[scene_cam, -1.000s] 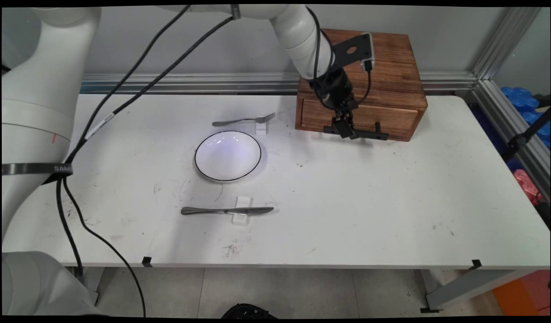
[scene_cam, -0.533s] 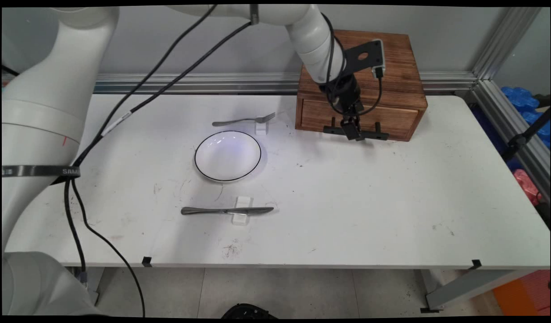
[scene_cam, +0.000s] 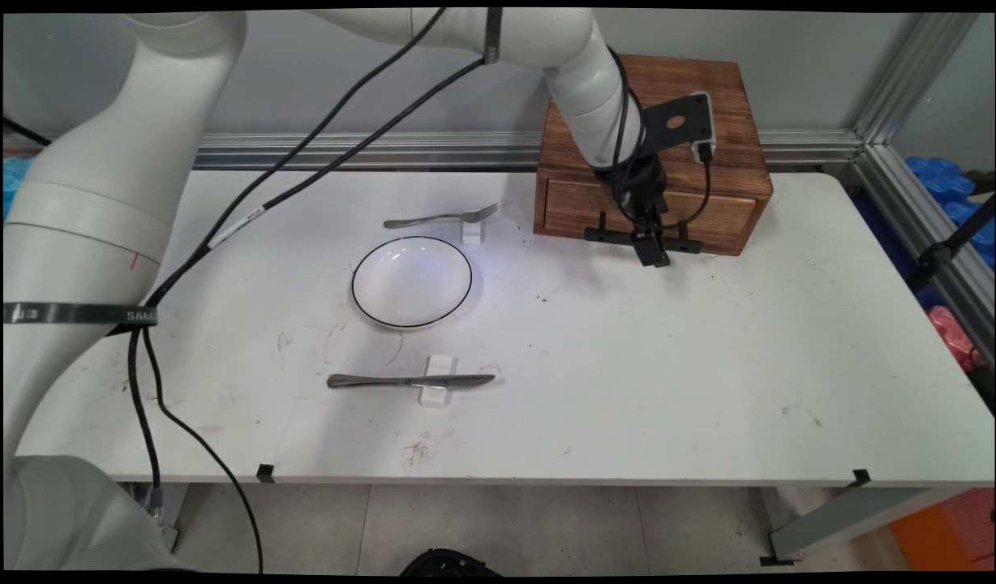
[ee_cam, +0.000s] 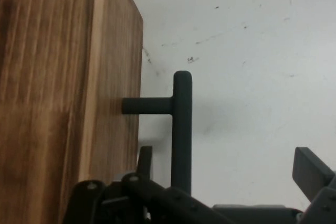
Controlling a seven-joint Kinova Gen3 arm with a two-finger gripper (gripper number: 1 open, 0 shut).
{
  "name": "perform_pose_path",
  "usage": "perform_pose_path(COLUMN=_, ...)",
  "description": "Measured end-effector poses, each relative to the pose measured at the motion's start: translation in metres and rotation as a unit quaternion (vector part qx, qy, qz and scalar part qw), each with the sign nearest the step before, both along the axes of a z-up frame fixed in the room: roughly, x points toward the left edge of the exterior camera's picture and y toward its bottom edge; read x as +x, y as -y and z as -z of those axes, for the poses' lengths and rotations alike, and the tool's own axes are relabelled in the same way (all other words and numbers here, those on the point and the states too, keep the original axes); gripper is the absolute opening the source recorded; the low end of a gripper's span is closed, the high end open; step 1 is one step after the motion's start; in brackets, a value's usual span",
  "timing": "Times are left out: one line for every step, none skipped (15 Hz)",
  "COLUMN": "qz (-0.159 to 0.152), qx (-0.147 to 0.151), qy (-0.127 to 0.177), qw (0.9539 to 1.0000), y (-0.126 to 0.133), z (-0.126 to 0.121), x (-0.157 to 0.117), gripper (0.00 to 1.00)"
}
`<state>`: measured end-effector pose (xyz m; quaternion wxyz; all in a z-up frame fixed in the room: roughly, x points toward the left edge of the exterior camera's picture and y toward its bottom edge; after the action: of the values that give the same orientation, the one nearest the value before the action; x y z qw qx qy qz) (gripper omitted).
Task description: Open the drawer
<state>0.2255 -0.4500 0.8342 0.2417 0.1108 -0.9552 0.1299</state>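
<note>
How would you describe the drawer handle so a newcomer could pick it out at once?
Start at the wooden drawer box at the table's far edge, toward its right end. On its front sits a black bar handle standing off on short posts, with the gripper straddling it, jaws open. It is the only black fitting on the box.

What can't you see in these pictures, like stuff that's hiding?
- Inside the wooden drawer box: the drawer front is shut, in both views.
- Part of the black handle: in the hand view, the gripper linkage covers its lower end.
- The handle's middle in the main view: the gripper stands before it.
- The fork prongs: too small to count.
</note>
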Motion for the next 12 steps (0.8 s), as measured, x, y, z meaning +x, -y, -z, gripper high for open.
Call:
perform_pose_path(qz=0.0, qx=0.0, qy=0.001, qw=1.0, y=0.0, z=0.001, x=-0.001, gripper=1.0)
perform_pose_path(qz=-0.001, qx=-0.001, qy=0.003, qw=1.0, y=0.001, z=0.004, x=-0.002, gripper=1.0)
perform_pose_path(qz=-0.002, qx=-0.001, qy=0.004, qw=1.0, y=0.001, z=0.005, x=-0.003, gripper=1.0)
perform_pose_path(qz=-0.002, qx=-0.001, qy=0.006, qw=1.0, y=0.002, z=0.008, x=-0.005, gripper=1.0)
perform_pose_path(qz=-0.003, qx=-0.001, qy=0.008, qw=1.0, y=0.002, z=0.011, x=-0.006, gripper=1.0)
perform_pose_path(qz=-0.005, qx=0.0, qy=0.009, qw=0.9999, y=0.003, z=0.014, x=-0.007, gripper=1.0)
perform_pose_path(qz=-0.006, qx=0.001, qy=0.011, qw=0.9999, y=0.003, z=0.016, x=-0.008, gripper=1.0)
perform_pose_path(qz=-0.007, qx=0.002, qy=0.012, qw=0.9999, y=0.003, z=0.02, x=-0.009, gripper=1.0)
perform_pose_path(qz=-0.009, qx=0.003, qy=0.014, qw=0.9999, y=0.003, z=0.022, x=-0.009, gripper=1.0)
perform_pose_path(qz=-0.01, qx=0.004, qy=0.015, qw=0.9998, y=0.003, z=0.025, x=-0.009, gripper=1.0)
perform_pose_path(qz=-0.011, qx=0.004, qy=0.016, qw=0.9998, y=0.003, z=0.027, x=-0.01, gripper=1.0)
perform_pose_path(qz=-0.012, qx=0.004, qy=0.017, qw=0.9998, y=0.003, z=0.029, x=-0.01, gripper=1.0)
